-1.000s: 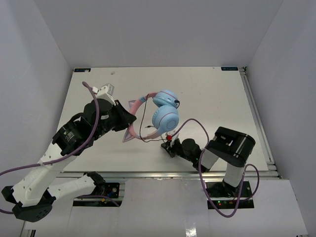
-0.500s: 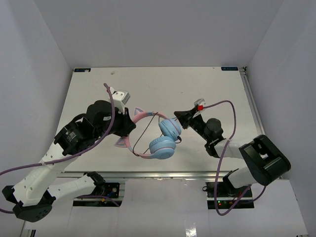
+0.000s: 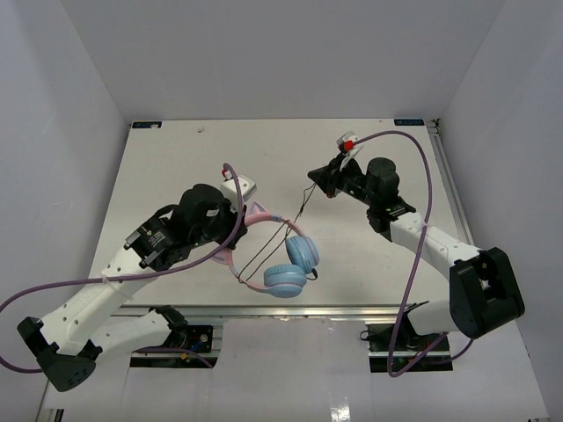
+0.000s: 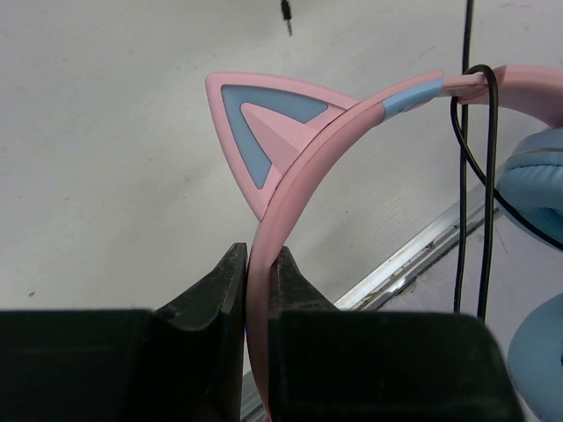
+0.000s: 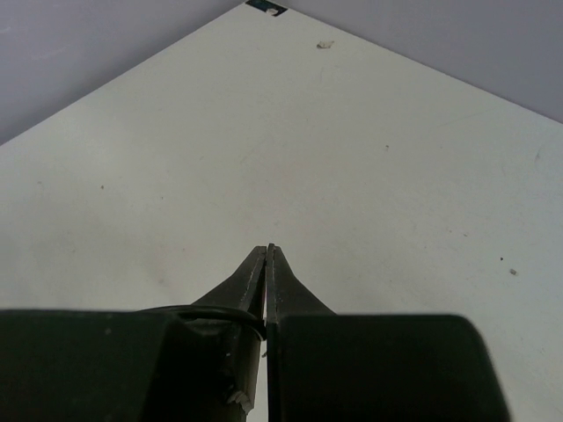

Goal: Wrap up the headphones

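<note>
The headphones (image 3: pixel 290 264) have light blue ear cups, a pink headband (image 4: pixel 352 123) and a pink cat ear (image 4: pixel 255 123). My left gripper (image 3: pixel 239 211) is shut on the headband (image 3: pixel 264 218) and holds the headphones up, cups hanging toward the table's near edge. The thin black cord (image 3: pixel 299 207) runs from the headband up to my right gripper (image 3: pixel 314 174), which is shut on it above the table's middle. In the left wrist view the cord (image 4: pixel 471 176) loops over the headband, and its plug (image 4: pixel 287 12) hangs at the top. In the right wrist view the cord (image 5: pixel 202 312) enters the shut jaws from the left.
The white table (image 3: pixel 176 176) has a metal rail along its near edge (image 3: pixel 352 308) and right side (image 3: pixel 457 211). Grey walls stand close on the left, back and right. Purple arm cables (image 3: pixel 422 176) arc above the right arm.
My left gripper moved down with the headphones, whose cups now hang lower by the near edge. My right gripper swung up and away toward the table's far middle, drawing the cord out.
</note>
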Available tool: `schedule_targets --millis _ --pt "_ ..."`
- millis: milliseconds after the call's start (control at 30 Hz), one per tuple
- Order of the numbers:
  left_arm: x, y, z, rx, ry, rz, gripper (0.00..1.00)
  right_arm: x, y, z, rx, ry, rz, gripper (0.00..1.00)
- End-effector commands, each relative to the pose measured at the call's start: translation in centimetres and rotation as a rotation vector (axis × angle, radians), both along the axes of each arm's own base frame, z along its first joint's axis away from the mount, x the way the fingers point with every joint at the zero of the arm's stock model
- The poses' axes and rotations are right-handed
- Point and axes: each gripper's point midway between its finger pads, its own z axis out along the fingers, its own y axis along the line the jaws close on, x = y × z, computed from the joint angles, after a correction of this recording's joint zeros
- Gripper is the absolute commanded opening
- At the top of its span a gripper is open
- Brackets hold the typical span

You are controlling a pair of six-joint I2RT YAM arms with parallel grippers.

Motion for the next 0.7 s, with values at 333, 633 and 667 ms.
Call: schedule_targets --millis 333,633,667 --pt "-0.8 -2.4 1.0 -0.058 -0.102 -0.212 0.00 -1.6 0.4 0.2 -0.115 0.050 0.116 0.08" --pt "3.2 0.5 -2.0 0.209 -0.154 0.028 0.00 -4.3 -0.1 2.3 -0.159 0.070 0.186 0.08" --pt "3.6 0.9 -2.2 0.240 -0.159 0.055 0.00 -4.6 0.1 2.7 -0.157 0.070 0.204 0.08"
